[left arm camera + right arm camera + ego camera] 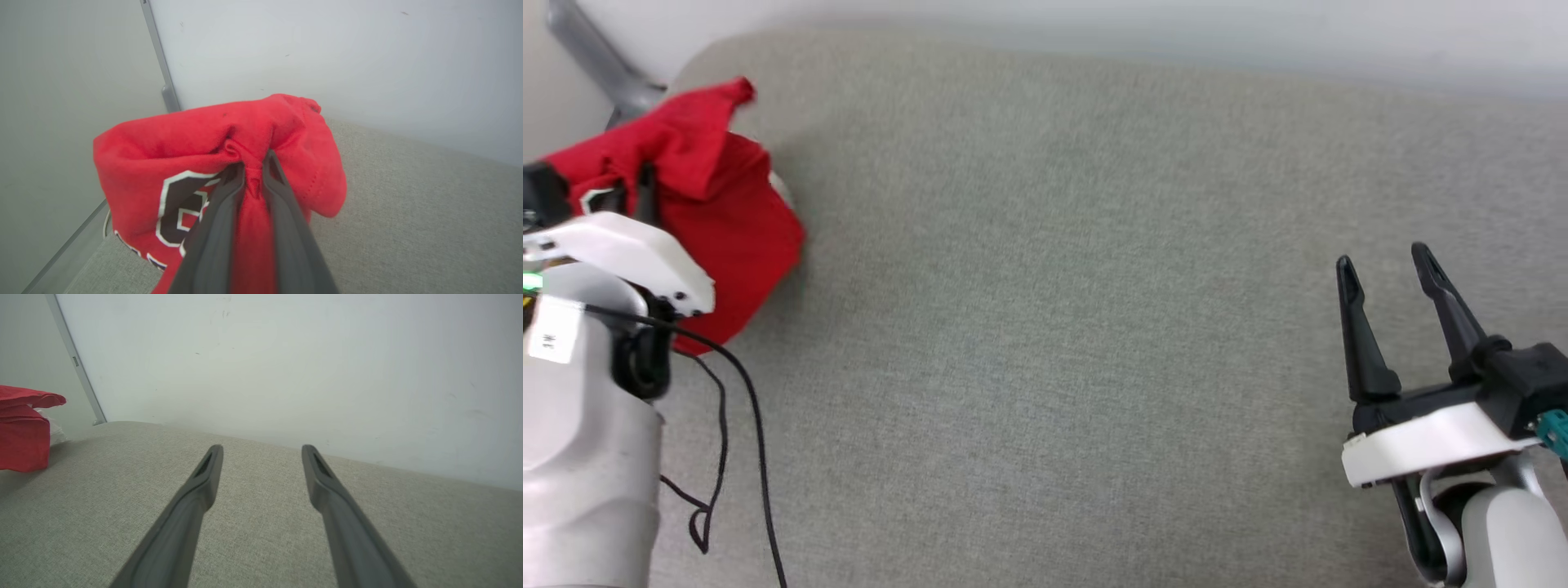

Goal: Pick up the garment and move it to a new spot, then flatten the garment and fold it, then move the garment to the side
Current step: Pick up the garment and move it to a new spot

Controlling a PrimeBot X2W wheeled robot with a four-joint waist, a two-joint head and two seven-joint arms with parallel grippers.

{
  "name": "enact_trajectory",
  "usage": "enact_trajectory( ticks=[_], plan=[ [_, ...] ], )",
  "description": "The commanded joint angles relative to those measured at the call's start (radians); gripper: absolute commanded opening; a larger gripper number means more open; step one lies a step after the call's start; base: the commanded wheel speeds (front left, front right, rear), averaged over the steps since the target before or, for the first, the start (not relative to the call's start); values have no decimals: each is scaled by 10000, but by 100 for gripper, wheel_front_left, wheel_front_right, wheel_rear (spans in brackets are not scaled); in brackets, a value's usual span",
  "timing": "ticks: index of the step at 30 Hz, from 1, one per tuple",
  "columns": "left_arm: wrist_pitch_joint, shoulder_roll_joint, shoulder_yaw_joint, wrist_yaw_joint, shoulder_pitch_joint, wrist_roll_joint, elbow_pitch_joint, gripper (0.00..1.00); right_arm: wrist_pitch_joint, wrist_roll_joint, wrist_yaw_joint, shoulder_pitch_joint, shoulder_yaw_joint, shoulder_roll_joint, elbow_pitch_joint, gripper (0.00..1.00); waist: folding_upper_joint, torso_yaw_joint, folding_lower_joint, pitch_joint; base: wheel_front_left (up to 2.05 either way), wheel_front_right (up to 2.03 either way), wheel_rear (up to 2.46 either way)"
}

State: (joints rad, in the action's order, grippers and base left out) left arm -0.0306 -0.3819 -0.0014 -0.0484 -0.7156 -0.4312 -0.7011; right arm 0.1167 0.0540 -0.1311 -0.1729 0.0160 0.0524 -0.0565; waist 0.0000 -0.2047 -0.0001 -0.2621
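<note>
Far left, garment (727, 212) bunched, drooping from clamped left end effector (253, 162).

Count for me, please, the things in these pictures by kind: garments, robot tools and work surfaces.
Garments: 1, the red garment, bunched up at the far left.
Tools: 2, the left tool shut on the garment, the right tool open and holding nothing.
Work surfaces: 1, the grey surface.
Total: 4.
</note>
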Motion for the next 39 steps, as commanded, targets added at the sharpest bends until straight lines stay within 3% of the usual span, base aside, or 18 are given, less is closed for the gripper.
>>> enact_trajectory(
  ticks=[1,16,22,27,34,38,39],
  plan=[
    [-155,140,-148,-17,193,90,197,0,1,68,7,239,31,-31,-9,100,0,341,1,563,0,0,0],
    [929,1482,-2457,-588,1896,458,2597,0,19,669,7,1027,50,-30,90,100,0,2282,1,1390,0,0,0],
    [1494,2221,-4190,-774,2394,537,3415,0,63,787,7,932,22,-31,242,100,0,3004,1,1177,0,0,0],
    [1858,2713,-6196,-813,2641,480,3812,0,83,860,7,881,61,-31,209,100,0,3357,1,791,0,0,0],
    [2053,2511,-9350,-822,2421,-135,3894,0,183,893,7,648,90,-30,244,100,0,3440,1,225,0,0,0],
    [1912,2323,-10349,-824,2269,-599,3732,0,261,914,5,466,48,-31,313,100,0,3368,1,19,0,0,0],
    [1751,2273,-10634,-824,2121,-698,3603,35,287,902,7,456,76,-27,354,100,0,3279,1,33,0,0,0]
  ],
)
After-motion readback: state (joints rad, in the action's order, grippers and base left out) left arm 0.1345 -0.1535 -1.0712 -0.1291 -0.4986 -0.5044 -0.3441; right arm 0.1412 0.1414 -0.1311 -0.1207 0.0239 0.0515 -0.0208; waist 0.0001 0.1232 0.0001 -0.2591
